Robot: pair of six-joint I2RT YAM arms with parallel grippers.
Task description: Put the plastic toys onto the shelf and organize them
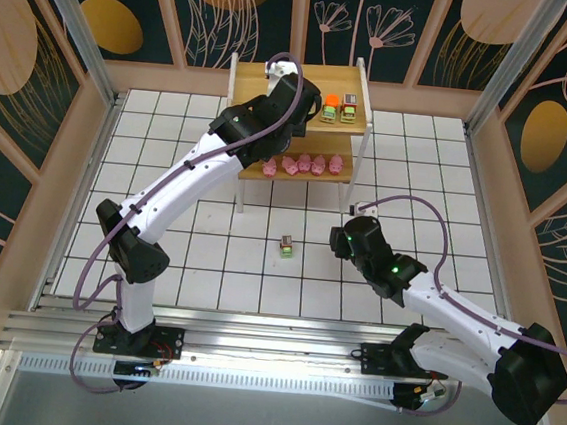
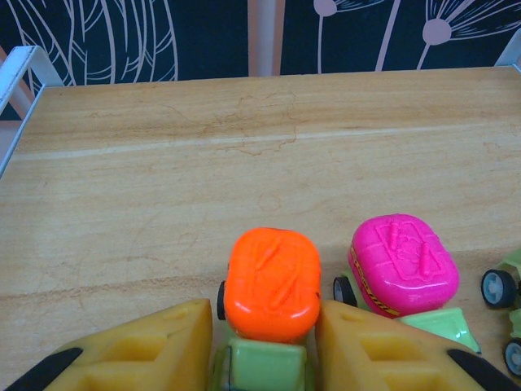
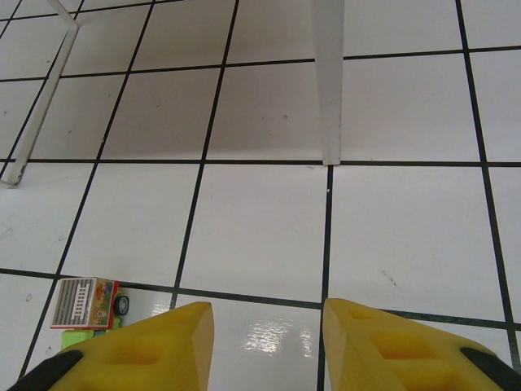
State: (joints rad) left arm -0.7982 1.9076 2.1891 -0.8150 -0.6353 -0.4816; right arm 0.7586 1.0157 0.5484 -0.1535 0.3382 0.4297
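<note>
The shelf (image 1: 251,77) stands at the back of the tiled table. My left gripper (image 1: 309,102) hovers over its top tier (image 2: 163,163). An orange-topped green toy (image 2: 273,281) stands on the wood between its yellow fingers; the left gripper (image 2: 262,318) is open, with a slim gap on the toy's left side. A magenta-topped toy (image 2: 403,265) sits just right of it. Several pink pig toys (image 1: 305,162) line the lower tier. A striped-top green toy (image 1: 286,245) (image 3: 85,303) lies on the tiles. My right gripper (image 3: 269,314) (image 1: 346,241) stands open and empty to the right of it.
Two green toys (image 1: 329,109) (image 1: 349,108) sit on the top tier beside my left wrist. A wheel of another toy (image 2: 496,287) shows at the right edge. White shelf legs (image 3: 328,81) (image 3: 41,106) rise ahead of my right gripper. Dark patterned panels stand around the back and sides of the table.
</note>
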